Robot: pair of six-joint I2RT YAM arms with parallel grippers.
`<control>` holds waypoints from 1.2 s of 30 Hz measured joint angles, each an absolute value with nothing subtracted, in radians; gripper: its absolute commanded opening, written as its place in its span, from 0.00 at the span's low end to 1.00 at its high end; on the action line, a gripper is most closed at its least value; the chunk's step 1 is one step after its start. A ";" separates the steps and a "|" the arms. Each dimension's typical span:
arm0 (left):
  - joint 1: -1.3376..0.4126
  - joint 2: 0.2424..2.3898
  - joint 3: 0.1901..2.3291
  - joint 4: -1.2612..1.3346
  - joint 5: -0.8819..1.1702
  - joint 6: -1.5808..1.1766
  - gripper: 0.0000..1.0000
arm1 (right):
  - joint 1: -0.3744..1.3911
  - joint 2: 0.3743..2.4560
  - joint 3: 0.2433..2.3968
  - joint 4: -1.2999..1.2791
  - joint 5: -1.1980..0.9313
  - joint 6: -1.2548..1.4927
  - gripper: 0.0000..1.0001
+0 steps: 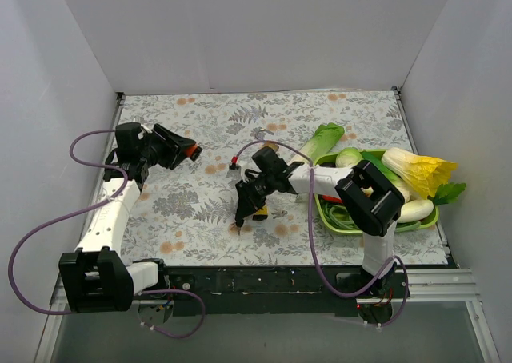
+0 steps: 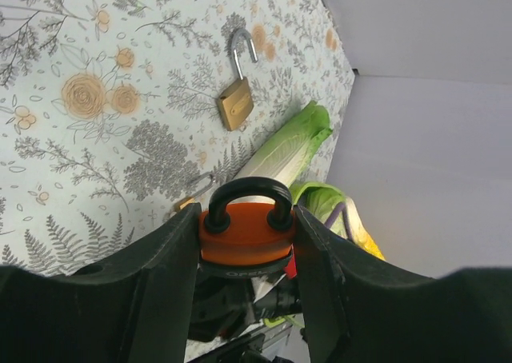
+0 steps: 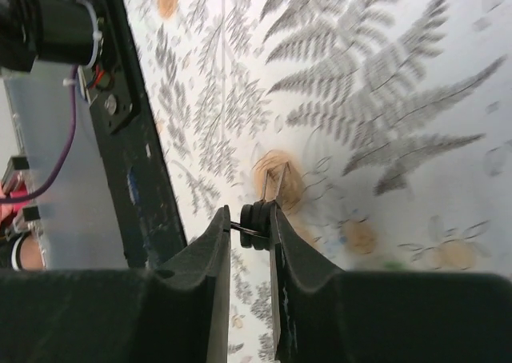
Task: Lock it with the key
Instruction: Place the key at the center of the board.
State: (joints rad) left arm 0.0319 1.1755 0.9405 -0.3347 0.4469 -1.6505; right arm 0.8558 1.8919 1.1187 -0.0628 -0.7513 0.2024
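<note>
An orange padlock (image 2: 244, 233) with a black shackle sits between the fingers of my left gripper (image 2: 246, 231), which is shut on it; the shackle points away from the wrist. From above, that padlock (image 1: 191, 150) hangs over the table's left side in my left gripper (image 1: 186, 150). My right gripper (image 3: 250, 219) is shut on the black heads of a small bunch of keys (image 3: 261, 217). Their metal blades point down at the flowered cloth. From above, my right gripper (image 1: 242, 216) hangs low near the table's middle front.
A brass padlock (image 2: 236, 101) with its shackle open lies on the cloth. A small yellow piece (image 1: 260, 212) lies beside my right gripper. A romaine head (image 1: 322, 142) and a green tray (image 1: 319, 209) of vegetables fill the right side. White walls surround the table.
</note>
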 measured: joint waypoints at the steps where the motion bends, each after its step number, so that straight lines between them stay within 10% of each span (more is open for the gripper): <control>1: 0.032 1.176 0.932 -0.341 0.451 -1.646 0.00 | 0.844 1.904 1.139 -0.067 -0.747 0.199 0.01; 17: 0.030 1.273 0.925 -0.599 0.500 -1.311 0.00 | 0.815 2.022 1.269 -0.131 -0.695 0.099 0.01; 29: -0.110 1.267 0.828 -0.712 0.435 -1.188 0.00 | 0.815 2.036 1.322 -0.171 -0.659 0.074 0.66; 36: -0.190 1.349 0.833 -0.715 0.403 -1.169 0.00 | 0.815 2.035 1.330 -0.184 -0.656 0.076 0.84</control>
State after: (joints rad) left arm -0.1898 1.3495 0.8333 -0.7147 0.4030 -1.1690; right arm 0.8146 2.0350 1.3296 -0.1844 -0.6559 0.0761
